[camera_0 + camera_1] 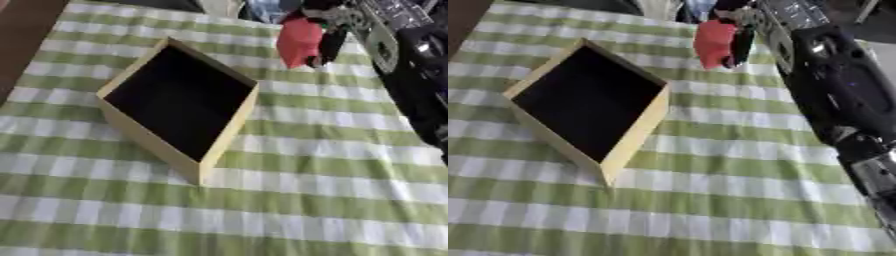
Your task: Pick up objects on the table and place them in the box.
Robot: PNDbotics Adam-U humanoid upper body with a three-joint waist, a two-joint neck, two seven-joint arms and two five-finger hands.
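- The table (332,200) is covered in a green-and-white checked cloth.
- The box (223,140), pale wood with a dark inside, lies left of centre, open side up, one corner pointing near.
- Beyond it, to the far right, the right hand (331,42) has its fingers curled round a red object (299,40), held above the cloth with its long axis roughly upright.
- The right arm (833,90) reaches in from the right edge towards the far side.

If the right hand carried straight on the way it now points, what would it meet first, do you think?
Probably the checked tablecloth just beyond the box: the right hand, curled round a red object, points more sideways than down; depth is unclear.
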